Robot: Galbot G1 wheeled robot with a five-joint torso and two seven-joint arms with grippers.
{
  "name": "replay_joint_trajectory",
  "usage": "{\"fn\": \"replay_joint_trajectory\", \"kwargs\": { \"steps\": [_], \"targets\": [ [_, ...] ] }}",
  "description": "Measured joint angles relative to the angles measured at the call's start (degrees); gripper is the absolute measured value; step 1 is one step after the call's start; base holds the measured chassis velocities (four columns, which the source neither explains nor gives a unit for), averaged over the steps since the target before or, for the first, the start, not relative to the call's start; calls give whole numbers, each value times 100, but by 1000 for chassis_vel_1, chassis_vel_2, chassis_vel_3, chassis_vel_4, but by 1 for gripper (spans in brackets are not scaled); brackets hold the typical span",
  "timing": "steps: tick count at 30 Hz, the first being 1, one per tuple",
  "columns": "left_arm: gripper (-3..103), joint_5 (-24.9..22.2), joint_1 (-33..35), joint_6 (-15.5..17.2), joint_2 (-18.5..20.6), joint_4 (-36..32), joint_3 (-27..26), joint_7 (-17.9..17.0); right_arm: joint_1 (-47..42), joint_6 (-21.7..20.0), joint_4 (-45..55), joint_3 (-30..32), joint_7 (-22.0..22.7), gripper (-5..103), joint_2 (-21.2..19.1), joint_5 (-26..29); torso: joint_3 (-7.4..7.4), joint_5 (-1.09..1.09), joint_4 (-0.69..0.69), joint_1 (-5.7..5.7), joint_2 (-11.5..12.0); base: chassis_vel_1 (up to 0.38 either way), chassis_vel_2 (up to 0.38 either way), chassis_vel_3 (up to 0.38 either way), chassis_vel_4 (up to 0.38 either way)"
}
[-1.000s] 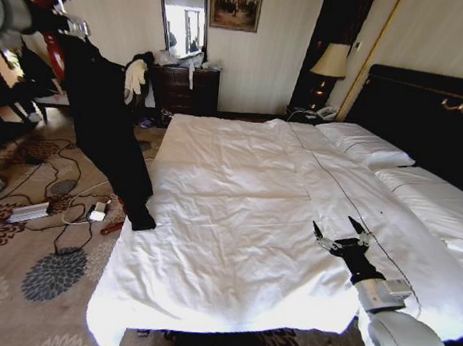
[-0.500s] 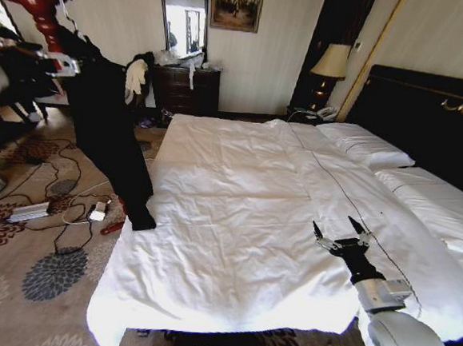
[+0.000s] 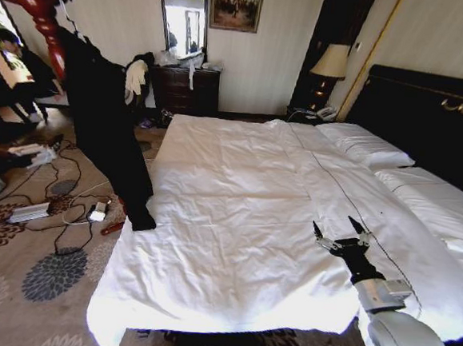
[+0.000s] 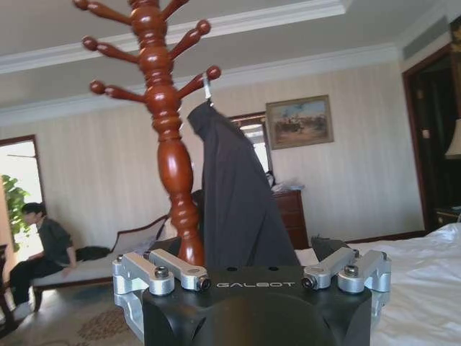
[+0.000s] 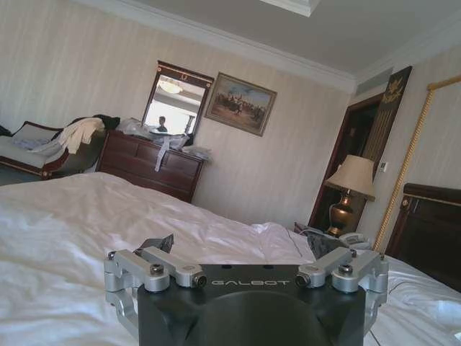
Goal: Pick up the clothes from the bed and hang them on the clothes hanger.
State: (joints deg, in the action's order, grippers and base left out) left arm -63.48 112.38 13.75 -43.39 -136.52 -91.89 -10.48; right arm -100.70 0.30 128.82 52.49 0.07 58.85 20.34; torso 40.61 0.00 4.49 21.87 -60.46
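My right gripper [image 3: 340, 232] hovers low over the near right part of the bed [image 3: 236, 221], jaws spread wide with nothing between them; the right wrist view shows white duvet under and ahead of the gripper [image 5: 241, 249]. My left gripper [image 4: 252, 263] is out in the air to my left. In the head view it looks like the pale shape over the cables [image 3: 36, 154], though that spot is too murky to be sure. In the left wrist view both fingers splay outward at the housing's corners, so those jaws are spread too, empty.

The clothes [image 3: 106, 135] (black, long) hang from a ball-tipped peg of the clothes hanger [image 3: 40, 6], draping down so the lowest end reaches the bed's left edge. The left wrist view gives the same: the garment [image 4: 234, 202] hooked on a peg, hanging just beside the spiral pole [image 4: 169, 151].

Behind: dresser [image 3: 186, 89] against the far wall, lamp [image 3: 330, 64] by the headboard.
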Motion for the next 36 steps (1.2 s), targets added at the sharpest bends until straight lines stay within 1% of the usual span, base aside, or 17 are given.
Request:
{"fn": "replay_joint_trajectory", "kwargs": {
  "steps": [1,6,7,10,11,15,16,18,19,21,24,26,28,29,33,34,36],
  "targets": [
    [100,0,0,0,0,0,0,0,0,0,0,0,0,100,0,0,0,0,0,0,0,0,0,0,0],
    [100,857,32,-308,-1205,-328,657,290,0,0,0,0,0,100,0,0,0,1,-4,0,0,0,0,0,0],
    [100,857,32,-308,-1205,-328,657,290,0,0,0,0,0,100,0,0,0,1,-4,0,0,0,0,0,0],
    [100,1355,18,-492,-1710,-389,1112,328,0,0,0,0,0,100,0,0,0,2,-2,0,0,0,0,0,0],
    [100,1355,18,-492,-1710,-389,1112,328,0,0,0,0,0,100,0,0,0,2,-2,0,0,0,0,0,0],
    [100,2219,59,-881,-2283,-409,1672,590,0,0,0,0,0,100,0,0,0,2,-3,0,0,0,0,0,0],
    [100,2219,59,-881,-2283,-409,1672,590,0,0,0,0,0,100,0,0,0,2,-3,0,0,0,0,0,0],
    [100,2707,45,-1174,-2480,-289,1859,683,0,0,-1,0,0,100,0,0,0,1,-2,0,0,0,0,0,0],
    [100,2707,45,-1174,-2480,-289,1859,683,0,0,-1,0,0,100,0,0,0,1,-2,0,0,0,0,0,0],
    [100,3013,108,-1449,-2717,-142,2101,751,0,0,-1,0,0,100,0,0,0,0,-2,0,0,0,0,0,0],
    [100,3215,188,-1660,-2849,-29,2247,830,0,0,0,0,0,100,0,0,0,2,-3,0,0,0,0,0,0],
    [100,3439,203,-1900,-3044,140,2472,863,0,0,0,0,0,100,0,0,0,1,-2,0,0,0,0,0,0],
    [100,3708,199,-2129,-3355,295,2790,898,0,0,-1,0,0,100,0,0,1,0,-3,0,0,0,0,0,0],
    [100,3708,199,-2129,-3355,295,2790,898,0,0,-1,0,0,100,0,0,1,0,-3,0,0,0,0,0,0],
    [100,4405,333,-2429,-3807,512,3462,993,0,0,-1,0,0,100,0,0,1,1,-3,1,1,0,0,0,0],
    [100,4405,333,-2429,-3807,512,3462,993,0,0,-1,0,0,100,0,0,1,1,-3,1,1,0,0,0,0],
    [100,4719,371,-2589,-3973,613,3714,1019,0,0,-1,0,0,100,0,0,1,1,-3,0,0,0,0,0,0]
  ]
}}
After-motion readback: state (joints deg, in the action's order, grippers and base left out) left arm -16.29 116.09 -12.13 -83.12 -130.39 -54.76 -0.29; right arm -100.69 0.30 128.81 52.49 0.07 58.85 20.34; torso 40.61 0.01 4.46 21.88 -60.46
